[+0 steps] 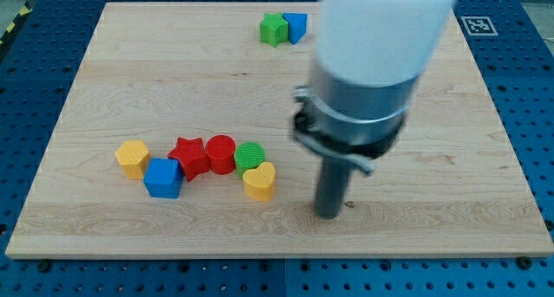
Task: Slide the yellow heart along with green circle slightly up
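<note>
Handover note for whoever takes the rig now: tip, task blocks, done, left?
My tip: on the board, to the view's right of the yellow heart, apart from it.
Yellow heart sits against the green circle, just below it, at the right end of a row with the red circle and red star.
Done: no contact yet.
Left: get below the heart, push both slightly up.

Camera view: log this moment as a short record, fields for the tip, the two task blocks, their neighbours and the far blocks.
tip: my tip on the board, to the view's right of the yellow heart, apart from it
yellow heart: touching the green circle above it
green circle: beside the red cylinder
row leftward: red star, blue cube, yellow hexagon
view's top: green block against blue block
</note>
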Robot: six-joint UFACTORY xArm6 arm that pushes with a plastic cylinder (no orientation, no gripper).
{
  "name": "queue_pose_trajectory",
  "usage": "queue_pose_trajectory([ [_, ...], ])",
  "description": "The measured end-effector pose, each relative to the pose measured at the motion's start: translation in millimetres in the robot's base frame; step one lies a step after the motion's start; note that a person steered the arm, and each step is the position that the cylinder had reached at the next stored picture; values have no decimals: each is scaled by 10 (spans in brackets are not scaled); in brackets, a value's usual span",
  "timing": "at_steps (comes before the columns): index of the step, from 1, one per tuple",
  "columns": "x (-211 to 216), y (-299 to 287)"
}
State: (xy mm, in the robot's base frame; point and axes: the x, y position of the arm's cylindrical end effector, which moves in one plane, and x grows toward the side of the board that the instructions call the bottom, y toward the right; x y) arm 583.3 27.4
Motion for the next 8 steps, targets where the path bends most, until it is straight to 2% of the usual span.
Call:
queue_pose_trajectory([
  [1,3,-975],
  [2,-248,-1103],
  [3,-343,-697],
  [5,51,-681],
  [6,88,-404],
  [7,89,-261],
  [8,-186,-231],
])
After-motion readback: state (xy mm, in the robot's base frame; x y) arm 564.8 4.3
